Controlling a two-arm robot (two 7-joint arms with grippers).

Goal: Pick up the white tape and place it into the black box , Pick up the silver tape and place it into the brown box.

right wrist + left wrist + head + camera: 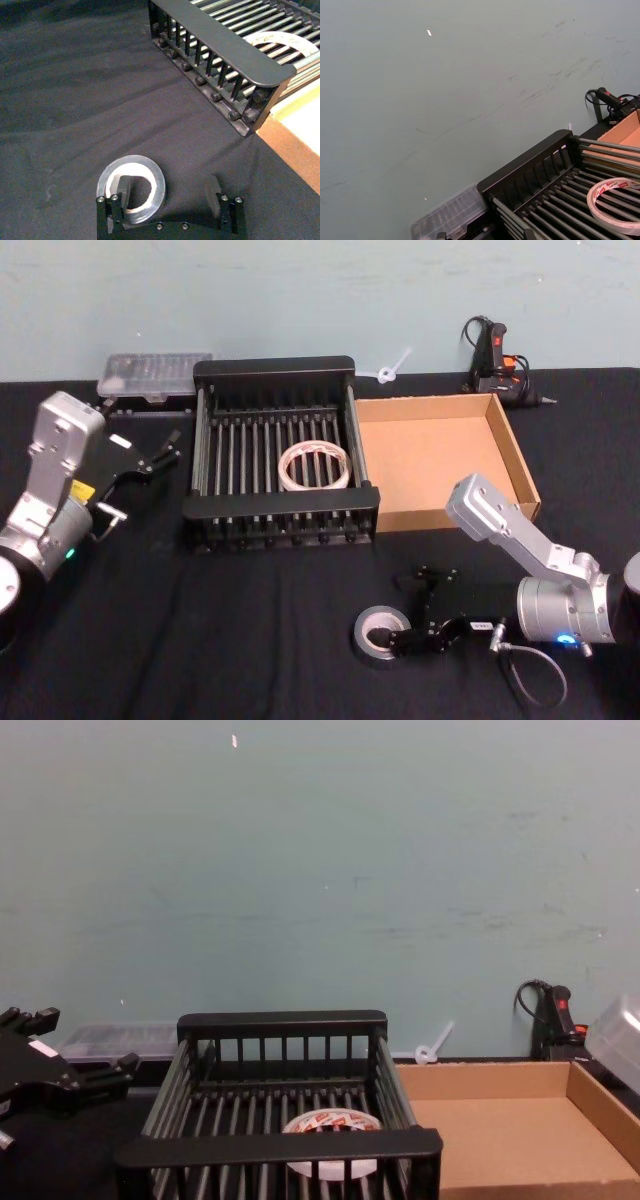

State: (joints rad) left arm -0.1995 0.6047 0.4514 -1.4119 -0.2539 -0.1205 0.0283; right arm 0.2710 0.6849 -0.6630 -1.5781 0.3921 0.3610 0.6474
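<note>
Right claw lining up on the silver tape!
Spread wide, right claw [170, 195] has one finger in the silver tape [131, 187] on the bench; white tape [315, 466] sits in the black box [280, 515]. Shallow bite could slip. Left claw [150, 455] parked, released.

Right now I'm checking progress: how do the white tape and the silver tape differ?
The white tape lies inside the black crate; the silver tape lies on the black tablecloth. The white tape is a thin, wide ring; the silver tape is a thicker roll. The right gripper straddles the silver tape's wall, one finger in its hole; nothing touches the white tape. Both lie flat.
</note>
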